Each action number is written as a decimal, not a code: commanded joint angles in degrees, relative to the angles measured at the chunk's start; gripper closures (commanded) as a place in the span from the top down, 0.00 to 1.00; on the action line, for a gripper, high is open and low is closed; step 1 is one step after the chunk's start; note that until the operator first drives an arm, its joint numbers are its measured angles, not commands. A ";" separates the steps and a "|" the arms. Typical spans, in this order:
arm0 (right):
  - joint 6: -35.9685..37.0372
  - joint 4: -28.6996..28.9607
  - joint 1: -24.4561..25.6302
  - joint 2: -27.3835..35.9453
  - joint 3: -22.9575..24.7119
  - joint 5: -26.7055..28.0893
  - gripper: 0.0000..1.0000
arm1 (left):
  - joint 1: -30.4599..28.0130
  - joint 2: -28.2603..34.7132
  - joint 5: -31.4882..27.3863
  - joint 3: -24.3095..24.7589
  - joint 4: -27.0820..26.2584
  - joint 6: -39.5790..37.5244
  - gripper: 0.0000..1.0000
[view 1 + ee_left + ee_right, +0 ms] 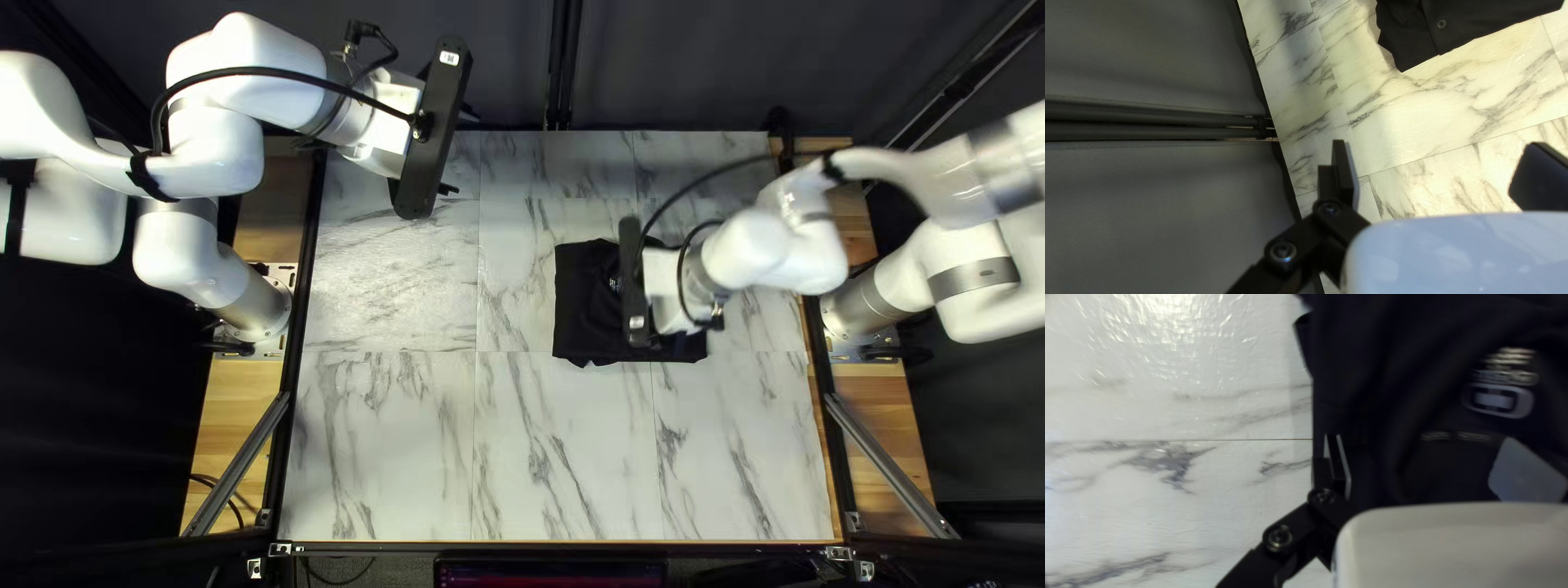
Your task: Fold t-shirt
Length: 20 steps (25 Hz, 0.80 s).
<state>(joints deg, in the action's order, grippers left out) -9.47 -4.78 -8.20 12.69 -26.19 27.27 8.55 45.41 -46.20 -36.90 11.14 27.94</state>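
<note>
At the near side of my desk [392,457], bare pale stone pattern runs up to the black t-shirt [588,310]. The shirt lies on the desk, just right of the middle in the top left view. Its near edge is a bit wavy, and one small bit of cloth [582,360] pokes out. The rest makes a small, boxy shape, so I think most of the big folds are done. In the right wrist view I can see the neck label [1497,400], so the neck part faces up. My right tool [1423,443] is over the shirt, with its two fingers wide apart and no cloth pinched. I can't tell if it touches the cloth. What is left, I guess, is to pat it flat and tuck in that poking bit, or maybe make one last fold. I should go easy, as a bump could mess up the neat sides. Farther off, my left tool [1438,148] is up high near the dark curtain [1154,60], well away from the shirt. Its fingers are wide apart too, and it holds nothing.
</note>
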 commanded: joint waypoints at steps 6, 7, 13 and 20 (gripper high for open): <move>1.55 0.78 0.41 -0.37 0.26 1.75 1.00 | 0.00 0.00 0.00 0.00 0.00 0.00 1.00; 1.92 1.02 0.58 -0.46 0.64 1.50 1.00 | 0.00 0.00 0.00 0.00 0.00 0.00 1.00; 3.26 1.46 1.88 -5.81 0.88 -2.31 0.75 | 0.00 0.00 0.00 0.00 0.00 0.00 1.00; -0.93 -1.81 0.92 -4.58 0.20 -0.77 0.00 | 0.00 0.00 0.00 0.00 0.00 0.00 1.00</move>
<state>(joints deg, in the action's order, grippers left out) -8.61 -5.13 -6.80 6.77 -26.07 25.50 8.55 45.41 -46.20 -36.90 11.14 27.94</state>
